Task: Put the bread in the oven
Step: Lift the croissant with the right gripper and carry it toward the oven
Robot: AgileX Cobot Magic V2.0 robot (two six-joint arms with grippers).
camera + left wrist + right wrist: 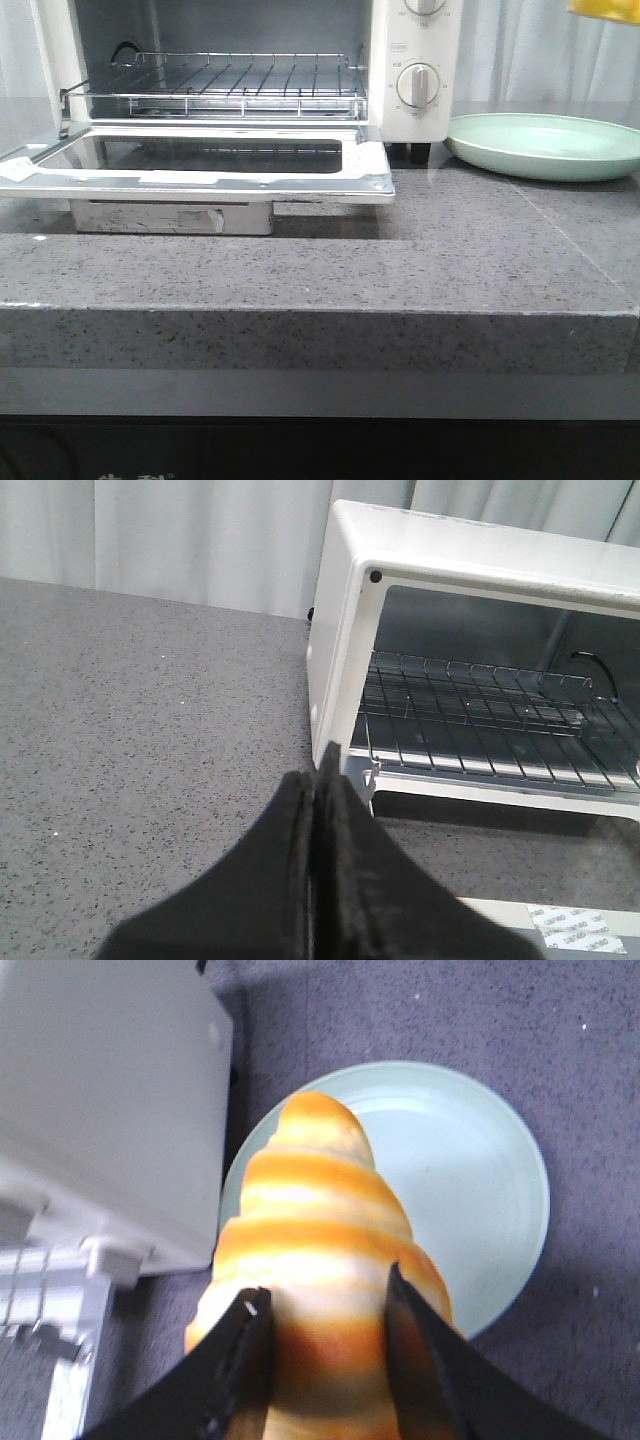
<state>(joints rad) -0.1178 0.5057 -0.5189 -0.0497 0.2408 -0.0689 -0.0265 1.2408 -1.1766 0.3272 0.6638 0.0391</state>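
Observation:
The white oven (415,60) stands at the back left with its glass door (210,160) folded down flat and its wire rack (230,85) bare. It also shows in the left wrist view (470,590) and the right wrist view (100,1100). My right gripper (325,1305) is shut on the bread (315,1250), a glossy yellow striped bun, and holds it high above the pale green plate (480,1190). In the front view only a yellow scrap of the bread (605,8) shows at the top right. My left gripper (318,780) is shut and empty, beside the oven's left front corner.
The pale green plate (545,145) sits on the grey speckled counter (400,270) to the right of the oven. The open door overhangs a low metal block on the counter. A pale curtain hangs behind.

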